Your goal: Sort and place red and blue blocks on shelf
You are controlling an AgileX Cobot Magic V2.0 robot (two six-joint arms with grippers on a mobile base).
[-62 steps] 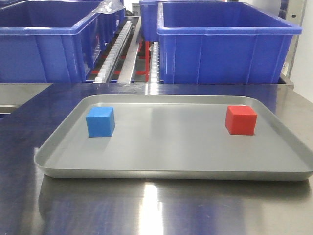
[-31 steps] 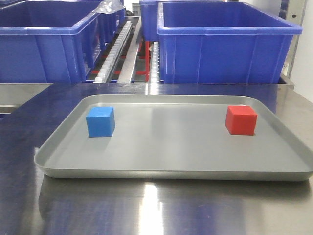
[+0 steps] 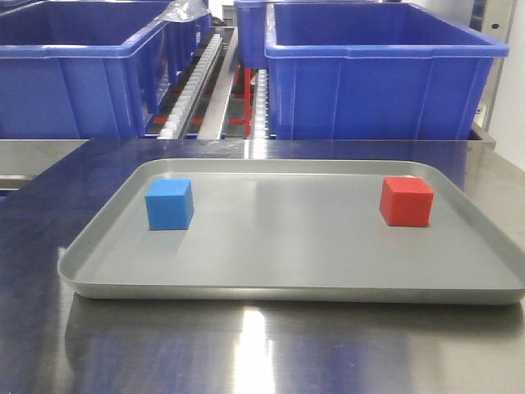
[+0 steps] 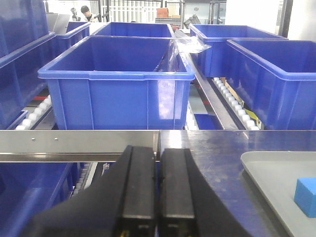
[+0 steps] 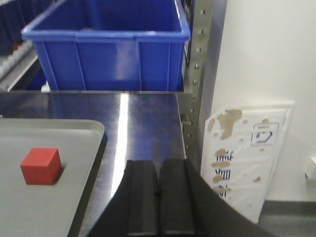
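front cam has blue block (image 3: 170, 204) left, red block (image 3: 406, 201) right on the grey tray (image 3: 287, 292); only wrist cams catch the left gripper (image 4: 158, 160) and right gripper (image 5: 158, 173), both jaws squeezed together, holding nothing

In tray (image 3: 287, 250): block L (image 3: 170, 204), block R (image 3: 406, 201); bins (image 3: 377, 78) behind.

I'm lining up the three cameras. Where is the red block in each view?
Front view: the red block sits toward the right of the grey tray.
Left wrist view: not in it; only a corner of the tray shows, lower right.
Right wrist view: lower left, on the tray.
Shared landmark: the grey tray.
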